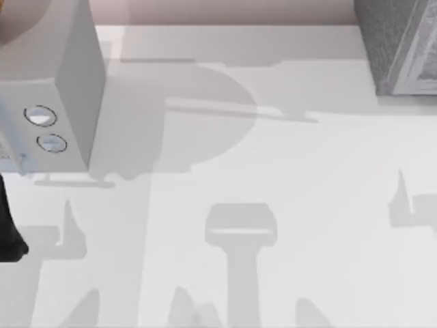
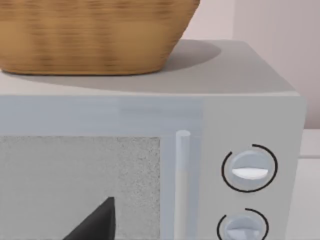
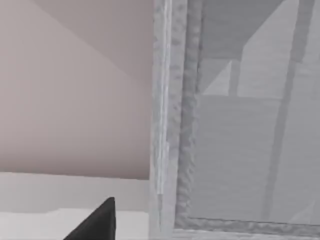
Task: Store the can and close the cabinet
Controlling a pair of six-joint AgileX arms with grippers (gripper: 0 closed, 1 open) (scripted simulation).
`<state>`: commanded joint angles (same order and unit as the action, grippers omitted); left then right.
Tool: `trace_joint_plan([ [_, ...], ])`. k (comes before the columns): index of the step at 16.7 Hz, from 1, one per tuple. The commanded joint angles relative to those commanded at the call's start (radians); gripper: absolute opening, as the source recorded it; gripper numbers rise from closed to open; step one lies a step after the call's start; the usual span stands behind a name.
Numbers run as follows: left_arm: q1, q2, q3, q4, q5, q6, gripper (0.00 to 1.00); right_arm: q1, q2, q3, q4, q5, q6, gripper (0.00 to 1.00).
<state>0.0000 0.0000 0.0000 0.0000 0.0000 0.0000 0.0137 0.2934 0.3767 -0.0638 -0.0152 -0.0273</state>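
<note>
Surface: white table (image 1: 273, 171), crossed by grey shadows. Room: plain pinkish wall (image 1: 225, 12) at 12 o'clock.

Item 1: grey microwave (image 1: 68, 82) at 10 o'clock, door handle (image 2: 182, 180) upright, two round dials (image 2: 249, 169) beside it. A wicker basket (image 2: 90, 35) stands on its top.

Item 2: grey cabinet (image 1: 403, 48) at 2 o'clock, well apart from the microwave.

Item 3: left gripper (image 2: 95, 225), close before the microwave door; opening cannot be told.

Item 4: right gripper (image 3: 95, 222), close to the cabinet's framed front edge; opening cannot be told.

Item 5: can; position relative to either gripper cannot be told.
</note>
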Motion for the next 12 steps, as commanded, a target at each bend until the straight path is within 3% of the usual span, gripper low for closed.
trace_joint_plan([
  [6,0.0,0.0,0.0,0.0,0.0,0.0,1.0,-0.013,-0.27,-0.345,0.059,0.013,0.024,1.0],
  [12,0.0,0.0,0.0,0.0,0.0,0.0,1.0,-0.014,-0.293,-0.377,0.064,0.015,0.027,1.0],
])
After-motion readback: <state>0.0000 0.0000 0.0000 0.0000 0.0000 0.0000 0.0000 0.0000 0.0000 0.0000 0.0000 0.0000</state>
